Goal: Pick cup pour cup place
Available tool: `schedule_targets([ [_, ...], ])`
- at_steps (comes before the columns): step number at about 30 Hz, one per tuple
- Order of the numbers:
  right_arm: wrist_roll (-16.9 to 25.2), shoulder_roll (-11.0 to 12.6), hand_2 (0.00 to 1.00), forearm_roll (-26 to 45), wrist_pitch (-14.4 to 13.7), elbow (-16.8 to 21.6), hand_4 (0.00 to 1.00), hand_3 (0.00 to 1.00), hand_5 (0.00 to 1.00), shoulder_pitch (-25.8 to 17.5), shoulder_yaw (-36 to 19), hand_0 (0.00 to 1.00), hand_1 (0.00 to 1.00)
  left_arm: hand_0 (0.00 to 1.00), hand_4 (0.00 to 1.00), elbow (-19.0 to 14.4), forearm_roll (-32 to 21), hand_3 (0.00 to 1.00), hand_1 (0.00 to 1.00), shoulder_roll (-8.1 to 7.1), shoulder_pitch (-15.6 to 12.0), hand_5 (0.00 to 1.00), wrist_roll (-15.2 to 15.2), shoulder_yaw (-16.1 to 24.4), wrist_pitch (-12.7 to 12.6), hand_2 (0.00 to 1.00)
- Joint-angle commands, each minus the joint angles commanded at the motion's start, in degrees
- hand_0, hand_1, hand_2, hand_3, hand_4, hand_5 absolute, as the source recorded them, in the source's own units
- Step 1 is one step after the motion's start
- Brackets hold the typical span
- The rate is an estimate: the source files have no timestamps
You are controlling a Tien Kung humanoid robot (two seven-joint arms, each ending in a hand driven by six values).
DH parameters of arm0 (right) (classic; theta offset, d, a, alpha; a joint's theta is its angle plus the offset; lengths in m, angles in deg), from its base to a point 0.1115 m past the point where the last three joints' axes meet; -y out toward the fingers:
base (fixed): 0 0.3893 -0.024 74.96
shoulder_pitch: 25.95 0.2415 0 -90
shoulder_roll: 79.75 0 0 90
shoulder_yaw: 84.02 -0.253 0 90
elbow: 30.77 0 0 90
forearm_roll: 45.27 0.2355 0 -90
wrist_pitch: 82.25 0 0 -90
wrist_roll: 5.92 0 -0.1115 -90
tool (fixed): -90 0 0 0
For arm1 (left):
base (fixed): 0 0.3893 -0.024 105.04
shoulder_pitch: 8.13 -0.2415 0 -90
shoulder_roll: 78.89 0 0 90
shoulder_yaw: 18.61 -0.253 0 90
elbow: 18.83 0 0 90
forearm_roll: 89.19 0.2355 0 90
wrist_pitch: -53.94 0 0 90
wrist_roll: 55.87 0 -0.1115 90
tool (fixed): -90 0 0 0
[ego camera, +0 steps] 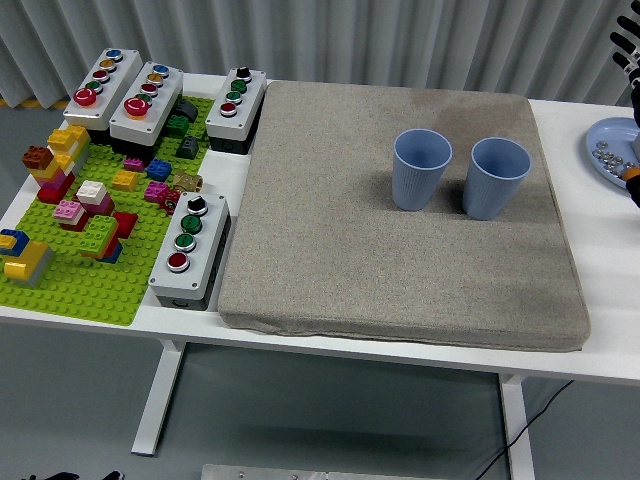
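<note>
Two light blue cups stand upright side by side on the grey mat (400,260): the left cup (421,168) and the right cup (496,176), a small gap between them. I cannot see what is inside either cup. My right hand (627,48) shows only as black fingertips at the top right edge, spread and holding nothing, well to the right of the cups. A black part of that arm (632,180) shows lower on the same edge. Of my left hand only dark slivers (62,474) show at the bottom left, below the table.
A blue plate (606,152) with small metal beads sits at the right edge. Left of the mat are several grey button boxes (190,250) and a green baseplate (90,270) with coloured bricks. A corrugated grey wall runs behind the table.
</note>
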Motion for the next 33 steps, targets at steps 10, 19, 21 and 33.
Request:
schedule_targets([
  [10, -0.1, 0.0, 0.768, -0.1, 0.1, 0.0, 0.819, 0.748, 0.998, -0.1, -0.3, 0.952, 0.793, 0.772, 0.505, 0.0, 0.4, 0.676, 0.765, 0.06, 0.0, 0.998, 0.1, 0.5, -0.2, 0.827],
  [19, -0.4, 0.1, 0.768, 0.0, 1.2, 0.0, 0.822, 0.749, 0.998, 0.0, -0.9, 0.953, 0.793, 0.772, 0.505, 0.0, 0.6, 0.676, 0.765, -0.01, 0.2, 0.998, 0.1, 0.6, -0.1, 0.827],
  [21, -0.4, 0.1, 0.772, 0.0, 1.3, 0.0, 0.817, 0.750, 0.971, 0.0, -0.9, 0.945, 0.793, 0.772, 0.505, 0.0, 0.6, 0.676, 0.765, -0.02, 0.2, 0.998, 0.1, 0.6, -0.1, 0.827],
  [33, -0.4, 0.4, 0.774, -0.3, 1.3, 0.0, 0.823, 0.750, 0.958, 0.0, -1.2, 0.950, 0.795, 0.772, 0.504, 0.0, 0.6, 0.676, 0.765, -0.02, 0.2, 0.998, 0.0, 0.7, 0.0, 0.827],
])
